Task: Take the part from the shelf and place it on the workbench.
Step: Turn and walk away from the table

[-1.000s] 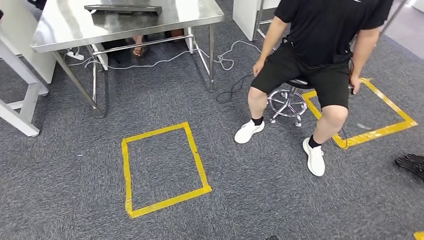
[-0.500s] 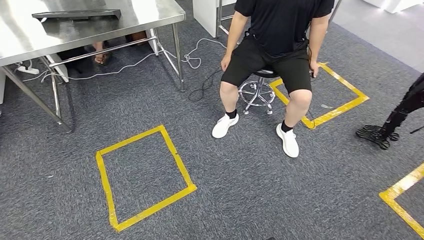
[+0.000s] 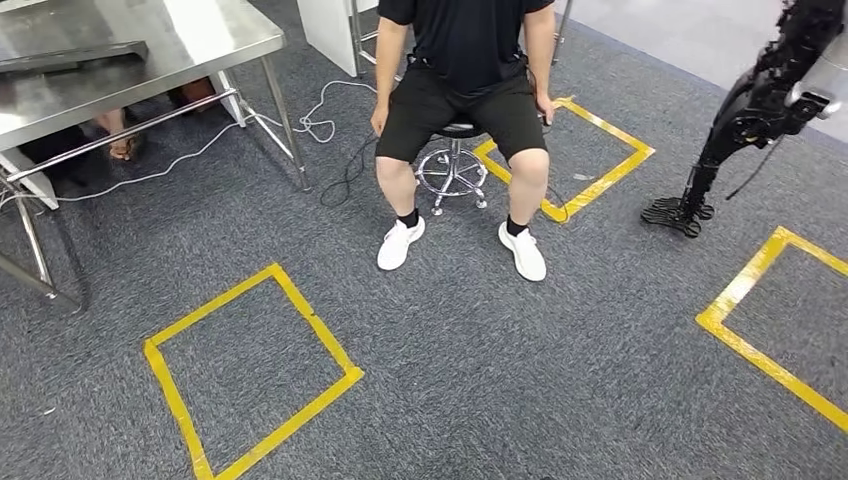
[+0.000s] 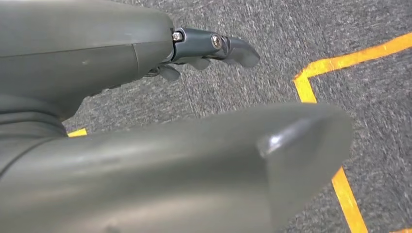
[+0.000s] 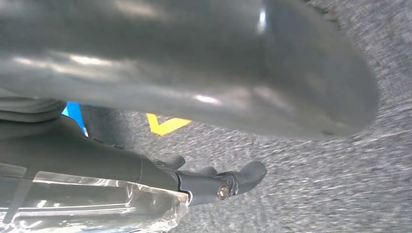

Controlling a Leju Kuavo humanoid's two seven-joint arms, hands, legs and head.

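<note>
No part or shelf is in sight. The steel workbench [image 3: 200, 40] stands at the far left, with a flat dark tray [image 3: 70, 55] on its top. My left hand [image 4: 97, 63] hangs over the grey carpet, thumb and dark fingers [image 4: 218, 46] apart, nothing between them. My right hand [image 5: 145, 73] also hangs over the carpet with bare floor between its thumb and fingers [image 5: 218, 184]. A clear plastic film [image 5: 87, 204] lies along the outer side of those fingers; I cannot tell what it is.
A person [image 3: 460, 60] sits on a chrome stool [image 3: 452, 170] straight ahead, feet on the carpet. Another robot's dark leg [image 3: 740, 120] stands at the right. Yellow tape squares [image 3: 300, 320] mark the floor. Cables [image 3: 330, 125] trail by the workbench legs.
The whole picture has slid left: the camera is turning right. The workbench has drifted toward the left edge, and the other robot's leg and a further tape square have come in.
</note>
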